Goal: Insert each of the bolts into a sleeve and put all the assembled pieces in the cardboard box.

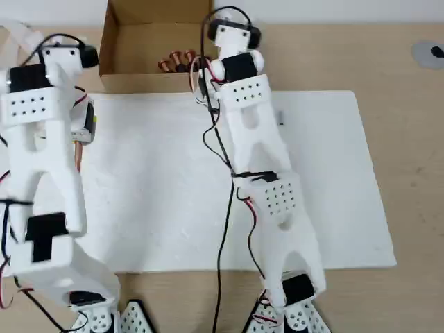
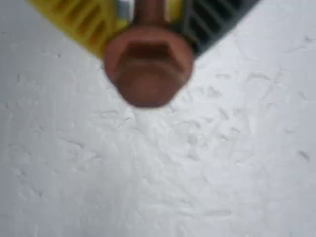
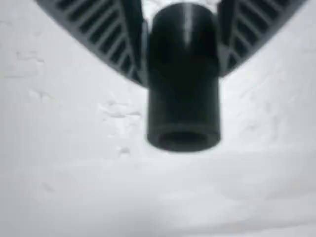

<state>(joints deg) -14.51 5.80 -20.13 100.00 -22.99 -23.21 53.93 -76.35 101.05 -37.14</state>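
Note:
My left gripper [image 2: 148,19] is shut on a copper-coloured bolt [image 2: 148,69], gripped between a yellow and a black finger, with the hex head hanging just above the white foam mat [image 2: 158,173]. My right gripper [image 3: 182,29] is shut on a black sleeve [image 3: 183,79], whose open end points down over the mat. In the high view the left arm [image 1: 41,139] stands at the mat's left edge. The right arm [image 1: 250,118] stretches to the mat's far edge, just in front of the cardboard box [image 1: 111,48]. Several copper-coloured pieces [image 1: 177,62] lie inside the box.
The white foam mat [image 1: 159,187] covers part of the wooden table. Cables [image 1: 225,201] hang along the right arm. A grey disc [image 1: 429,54] lies at the table's far right edge.

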